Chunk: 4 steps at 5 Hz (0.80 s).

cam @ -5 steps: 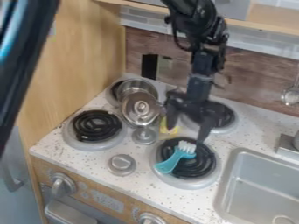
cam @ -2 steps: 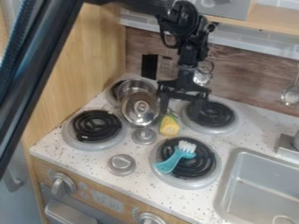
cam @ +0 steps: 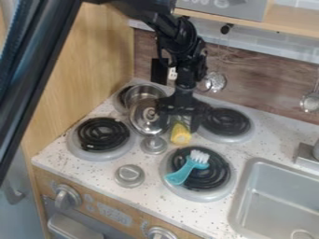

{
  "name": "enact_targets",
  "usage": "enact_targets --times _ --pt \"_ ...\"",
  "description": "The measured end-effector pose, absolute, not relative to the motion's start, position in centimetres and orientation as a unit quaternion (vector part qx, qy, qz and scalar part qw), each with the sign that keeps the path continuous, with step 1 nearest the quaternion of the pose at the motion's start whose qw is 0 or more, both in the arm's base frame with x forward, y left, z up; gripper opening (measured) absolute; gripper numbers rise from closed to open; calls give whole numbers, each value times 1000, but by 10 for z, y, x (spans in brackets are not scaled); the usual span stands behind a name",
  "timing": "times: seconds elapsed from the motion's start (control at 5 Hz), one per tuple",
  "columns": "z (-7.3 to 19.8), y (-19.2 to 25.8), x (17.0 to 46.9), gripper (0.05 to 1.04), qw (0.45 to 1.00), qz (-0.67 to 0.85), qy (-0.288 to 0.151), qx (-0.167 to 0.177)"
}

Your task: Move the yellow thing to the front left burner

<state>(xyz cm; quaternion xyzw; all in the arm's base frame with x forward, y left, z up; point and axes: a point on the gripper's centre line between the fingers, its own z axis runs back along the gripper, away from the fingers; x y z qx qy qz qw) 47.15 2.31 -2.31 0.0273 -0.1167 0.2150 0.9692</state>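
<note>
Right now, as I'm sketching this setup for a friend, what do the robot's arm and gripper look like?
The arm is black all over, built of chunky, rounded joints, with a thin dark cable bowing out along one side. The gripper is black too: a wide crosspiece with two straight, narrow fingers. I can't make out any markings.

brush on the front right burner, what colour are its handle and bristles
Blue handle, white bristles, in the camera view.
</note>
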Motion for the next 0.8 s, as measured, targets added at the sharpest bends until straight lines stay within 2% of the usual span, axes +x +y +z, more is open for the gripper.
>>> enact_targets --times 0.2,0.4,0.6,0.8 --pt "-45 25 472 999 972 220 -81 33" --pt "-50 25 470 999 972 221 -71 33" --pt "-50 24 470 938 972 224 -70 29" --pt "-55 22 466 708 974 214 -70 25"
